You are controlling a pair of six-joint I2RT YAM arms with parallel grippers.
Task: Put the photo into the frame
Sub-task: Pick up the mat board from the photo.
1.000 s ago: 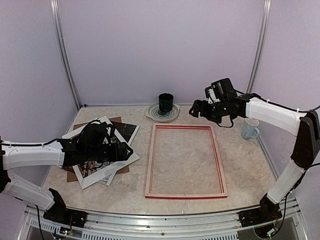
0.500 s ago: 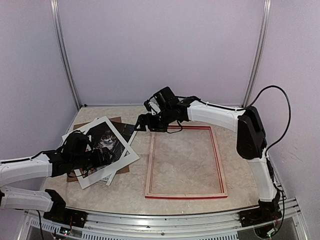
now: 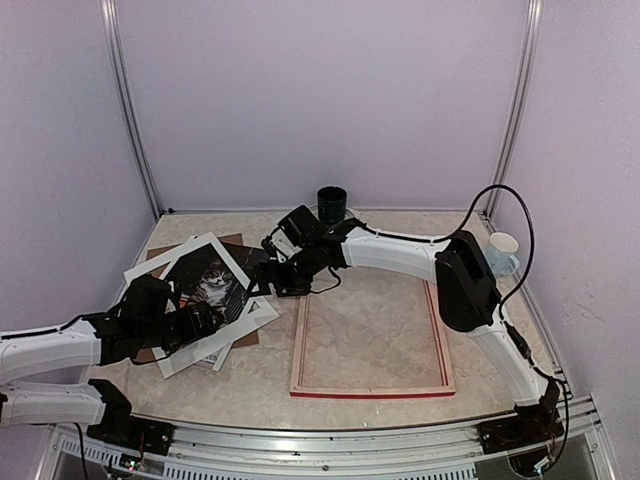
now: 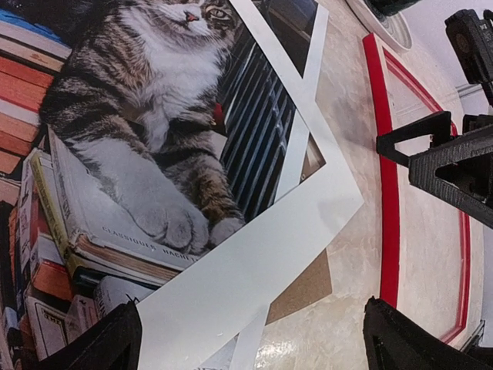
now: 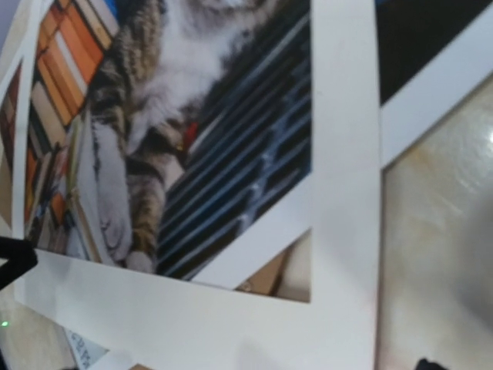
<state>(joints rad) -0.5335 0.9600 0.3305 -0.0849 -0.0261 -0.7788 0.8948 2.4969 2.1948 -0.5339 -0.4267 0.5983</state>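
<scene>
Red frame (image 3: pixel 370 393) flat on surface (image 3: pixel 500 330), cat photo (image 4: pixel 146 100) under white mat (image 4: pixel 254 262) nearby, left end effector (image 4: pixel 253 308) and right end effector (image 3: pixel 268 283) both spread wide, empty

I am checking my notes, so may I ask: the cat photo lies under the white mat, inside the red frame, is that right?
Not quite. The cat photo does lie under the white mat, but outside the red picture frame, on the table to its left; the frame is empty. The top external view shows this.

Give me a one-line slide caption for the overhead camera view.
Left pincer and right pincer, both open, flank the cat photo under its white mat, beside the red frame.
</scene>
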